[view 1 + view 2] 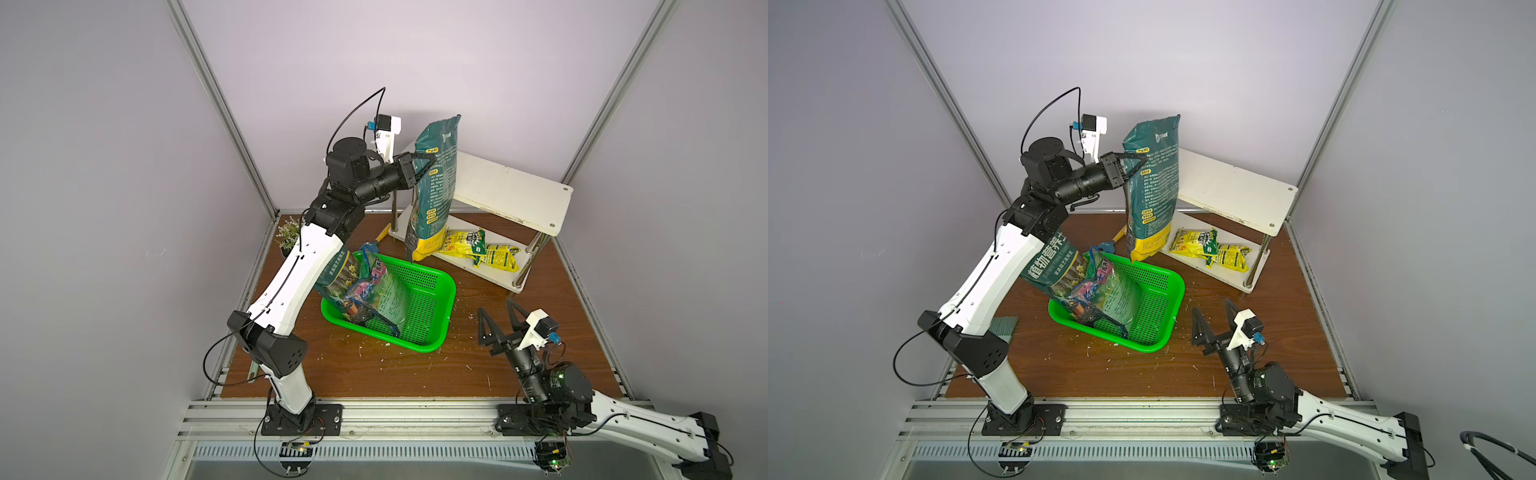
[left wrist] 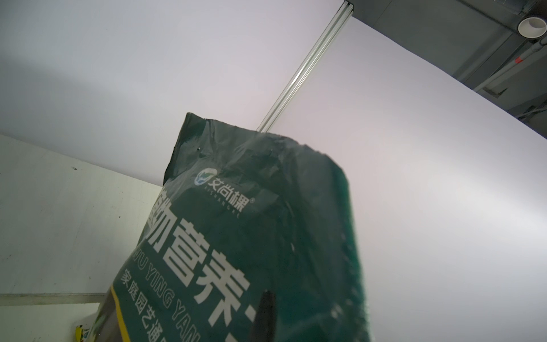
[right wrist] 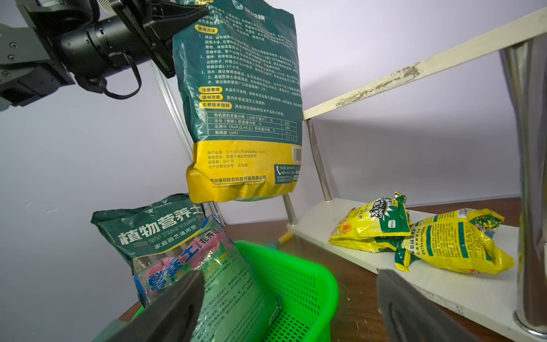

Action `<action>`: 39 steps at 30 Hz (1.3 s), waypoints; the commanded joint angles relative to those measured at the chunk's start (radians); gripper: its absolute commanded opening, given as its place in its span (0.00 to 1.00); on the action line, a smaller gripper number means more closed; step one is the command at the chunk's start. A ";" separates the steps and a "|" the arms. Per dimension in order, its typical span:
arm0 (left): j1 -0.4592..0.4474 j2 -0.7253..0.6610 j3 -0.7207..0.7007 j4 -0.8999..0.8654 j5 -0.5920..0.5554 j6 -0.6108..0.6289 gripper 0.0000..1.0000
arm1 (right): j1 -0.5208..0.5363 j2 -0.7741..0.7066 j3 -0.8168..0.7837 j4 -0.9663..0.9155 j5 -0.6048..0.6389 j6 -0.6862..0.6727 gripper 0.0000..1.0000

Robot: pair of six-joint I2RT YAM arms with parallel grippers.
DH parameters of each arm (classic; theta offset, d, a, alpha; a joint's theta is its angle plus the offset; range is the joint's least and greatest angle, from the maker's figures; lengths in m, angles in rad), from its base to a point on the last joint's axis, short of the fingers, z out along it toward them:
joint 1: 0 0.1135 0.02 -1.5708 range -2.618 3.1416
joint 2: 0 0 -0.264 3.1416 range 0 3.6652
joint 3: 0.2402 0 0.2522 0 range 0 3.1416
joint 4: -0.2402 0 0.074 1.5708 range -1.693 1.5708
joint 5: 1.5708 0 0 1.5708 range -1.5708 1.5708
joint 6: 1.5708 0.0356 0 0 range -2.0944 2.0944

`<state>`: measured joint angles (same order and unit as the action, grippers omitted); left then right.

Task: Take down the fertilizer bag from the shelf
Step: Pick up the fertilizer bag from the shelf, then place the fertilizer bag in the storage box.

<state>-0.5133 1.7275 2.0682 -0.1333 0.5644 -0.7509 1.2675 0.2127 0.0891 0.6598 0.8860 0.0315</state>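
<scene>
The fertilizer bag (image 1: 432, 187) (image 1: 1152, 187) is dark green with a yellow bottom. It hangs upright in the air off the left end of the shelf (image 1: 511, 187) (image 1: 1233, 187), with its lower edge just above the far rim of the green basket. My left gripper (image 1: 430, 160) (image 1: 1142, 160) is shut on the bag's upper left edge. In the left wrist view the bag (image 2: 251, 237) fills the foreground behind one dark fingertip (image 2: 265, 314). My right gripper (image 1: 496, 306) (image 1: 1212, 305) (image 3: 288, 275) stands open and empty well above the table, right of the basket.
The green basket (image 1: 451, 286) (image 3: 325, 284) holds a dark green bag (image 1: 332, 278) and a clear pink-printed bag (image 1: 374, 299). Two yellow packets (image 1: 482, 249) (image 3: 414, 237) lie on the shelf's lower board. A small potted plant (image 1: 289, 232) stands at the back left. Walls close three sides.
</scene>
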 commanded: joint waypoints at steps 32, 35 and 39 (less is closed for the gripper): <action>-0.114 -0.693 -1.376 1.042 -0.298 0.071 0.00 | -0.013 -0.038 -0.015 0.004 0.009 0.016 0.97; -0.114 -0.707 -1.448 1.113 -0.306 0.084 0.00 | -0.015 -0.040 -0.015 0.003 0.010 0.018 0.97; -0.114 -0.725 -1.536 1.167 -0.339 0.086 0.00 | -0.016 -0.038 -0.017 0.003 0.021 0.020 0.97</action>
<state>-0.6231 1.0588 0.5426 0.7624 0.2596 -0.6876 1.2549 0.1764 0.0723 0.6369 0.8932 0.0444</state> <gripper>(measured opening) 0.055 0.968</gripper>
